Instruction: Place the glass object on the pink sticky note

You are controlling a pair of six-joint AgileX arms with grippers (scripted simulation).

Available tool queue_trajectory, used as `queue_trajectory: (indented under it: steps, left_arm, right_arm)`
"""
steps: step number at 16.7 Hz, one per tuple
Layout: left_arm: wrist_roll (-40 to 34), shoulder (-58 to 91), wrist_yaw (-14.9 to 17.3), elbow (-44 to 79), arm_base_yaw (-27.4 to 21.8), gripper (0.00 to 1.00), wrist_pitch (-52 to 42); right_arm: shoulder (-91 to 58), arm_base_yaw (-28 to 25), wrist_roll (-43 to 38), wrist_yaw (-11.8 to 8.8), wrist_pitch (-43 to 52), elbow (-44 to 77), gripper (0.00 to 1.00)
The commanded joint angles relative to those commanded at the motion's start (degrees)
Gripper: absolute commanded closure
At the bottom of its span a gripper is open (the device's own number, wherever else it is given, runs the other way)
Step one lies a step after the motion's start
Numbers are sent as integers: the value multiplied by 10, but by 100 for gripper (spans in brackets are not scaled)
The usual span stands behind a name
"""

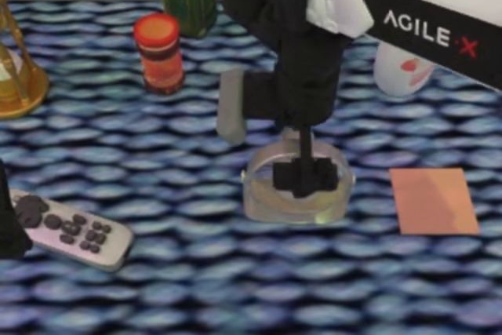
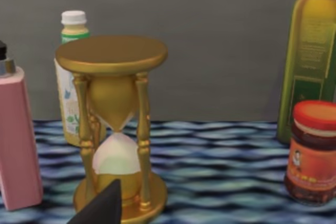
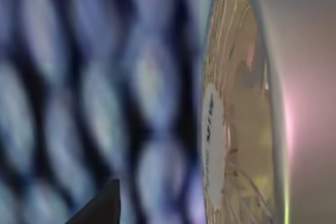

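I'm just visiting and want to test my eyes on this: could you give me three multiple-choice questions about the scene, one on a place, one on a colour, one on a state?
1. Where is the pink sticky note?
A. right of the glass object
B. under the remote
C. beside the hourglass

2. What colour is the jar's lid?
A. green
B. red
C. white

3. Where does the glass object stand?
A. on the sticky note
B. on the table
C. on the remote

Answers: 1 A, the top view shows the note to its right. 2 B, the lid is red. 3 B, it sits on the blue cloth under the right gripper.
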State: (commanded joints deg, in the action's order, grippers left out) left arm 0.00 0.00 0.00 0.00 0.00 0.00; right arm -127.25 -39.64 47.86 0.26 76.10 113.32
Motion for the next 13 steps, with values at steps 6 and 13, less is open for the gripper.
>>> queue_trajectory:
  steps: [6, 13]
  left_arm:
    - [0, 0, 0, 0, 0, 0, 0]
    - [0, 0, 0, 0, 0, 0, 0]
  right_arm:
    - [0, 0, 0, 0, -10, -10, 8]
    - [0, 0, 0, 0, -10, -10, 60]
